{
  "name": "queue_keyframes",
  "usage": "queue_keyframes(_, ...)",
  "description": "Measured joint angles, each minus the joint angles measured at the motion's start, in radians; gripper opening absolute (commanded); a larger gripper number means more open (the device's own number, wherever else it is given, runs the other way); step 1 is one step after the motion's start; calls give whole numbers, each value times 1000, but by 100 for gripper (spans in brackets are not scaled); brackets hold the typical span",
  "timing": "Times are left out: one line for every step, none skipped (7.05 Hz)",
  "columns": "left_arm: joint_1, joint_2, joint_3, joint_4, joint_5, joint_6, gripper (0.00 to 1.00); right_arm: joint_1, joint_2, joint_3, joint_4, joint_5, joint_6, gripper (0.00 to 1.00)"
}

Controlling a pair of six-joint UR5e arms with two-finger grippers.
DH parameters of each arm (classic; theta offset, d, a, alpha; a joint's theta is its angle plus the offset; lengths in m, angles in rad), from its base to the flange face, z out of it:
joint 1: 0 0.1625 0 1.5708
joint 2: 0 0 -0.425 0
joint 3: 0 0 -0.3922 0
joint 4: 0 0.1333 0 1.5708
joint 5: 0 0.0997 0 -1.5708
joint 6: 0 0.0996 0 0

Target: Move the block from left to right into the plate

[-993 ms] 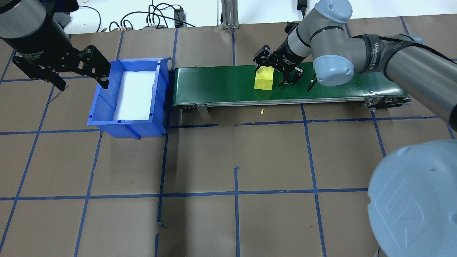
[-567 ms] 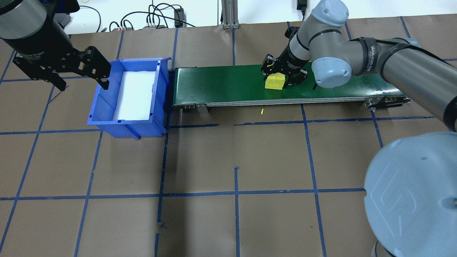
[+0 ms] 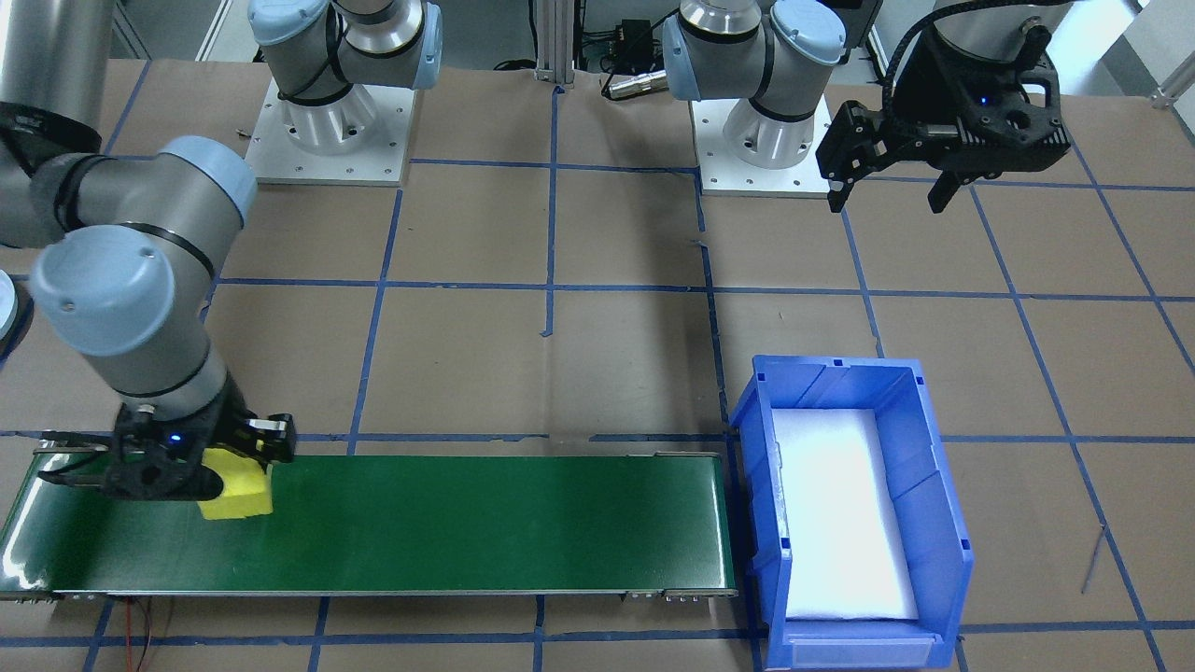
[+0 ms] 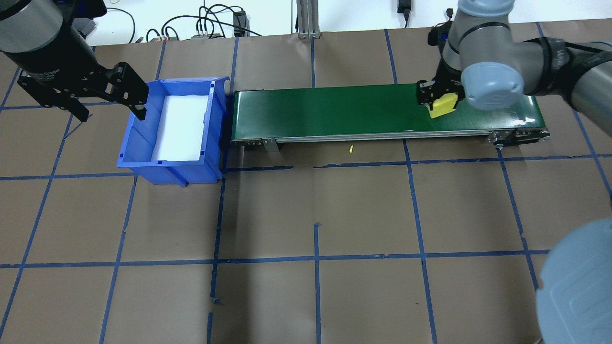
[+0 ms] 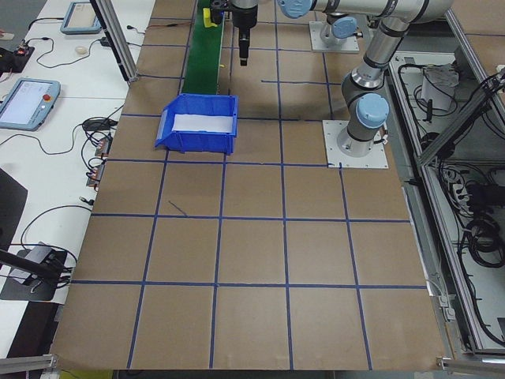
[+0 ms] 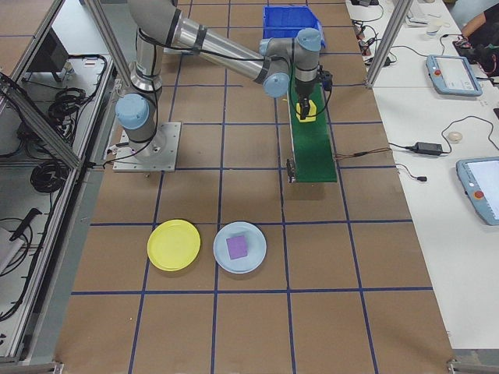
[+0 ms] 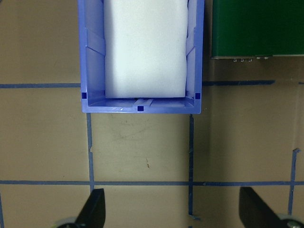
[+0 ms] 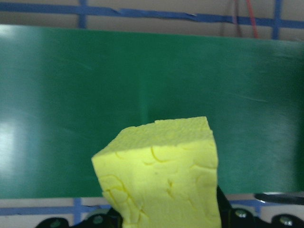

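Foam block [image 4: 442,105] gripped in my right gripper [image 4: 439,95], above the belt's [image 4: 334,112] right end.
It looks light, soft, cracked: I squeeze its flat sides gently. Plate [image 6: 173,245] lies well apart; left gripper [image 4: 91,93] wide open.

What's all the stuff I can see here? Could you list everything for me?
Block: one, yellow foam, held over the belt's right end.
Conveyor belt: one, green, at the table's far side.
Bin: one, blue with white lining, at the belt's left end.
Yellow plate: one, bare, on the table off the robot's right.
Pale blue plate: one, beside the yellow plate.
Purple block: one, on the pale blue plate.
Right tool: black, shut on the block.
Left tool: black, open, beside the bin.
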State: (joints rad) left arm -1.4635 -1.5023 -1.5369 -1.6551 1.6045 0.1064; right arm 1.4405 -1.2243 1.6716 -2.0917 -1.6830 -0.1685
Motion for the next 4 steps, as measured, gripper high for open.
queue_keyframes(0,0,0,0,0,0,100,-97,-48,44,31,-35,-81,33)
queue_keyframes(0,0,0,0,-1,0,100,-219,-97,100,51,-64,-188,32)
queue_keyframes(0,0,1,0,-1,-1,100,-367,-143,154,56,-79,-329,32)
queue_keyframes(0,0,1,0,-1,-1,100,-532,-175,188,56,-83,-484,32)
